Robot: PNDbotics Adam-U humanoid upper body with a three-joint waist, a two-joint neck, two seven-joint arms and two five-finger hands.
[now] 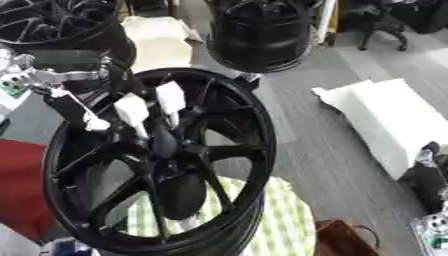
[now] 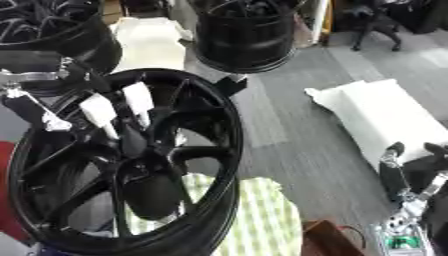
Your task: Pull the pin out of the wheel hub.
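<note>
A black spoked wheel hub (image 1: 249, 150) lies flat on a green checked surface (image 1: 284, 220), its face turned up. At its centre sits a dark rounded pin (image 1: 164, 141). My left hand (image 1: 61, 80) reaches in from the upper left. Two white-headed pegs stand in the wheel beside the pin, and the thumb (image 1: 83, 117) is spread off to the left, apart from it. My right hand (image 2: 411, 172) rests at the lower right, fingers up and relaxed, holding nothing.
Two more black wheels stand behind, one at the upper left (image 1: 52, 25) and one at the top centre (image 1: 262, 35). White foam sheets lie on the grey floor at right (image 1: 394, 120) and at the back (image 1: 162, 40). A red patch (image 1: 22, 185) shows left, a brown bag (image 1: 341, 240) below.
</note>
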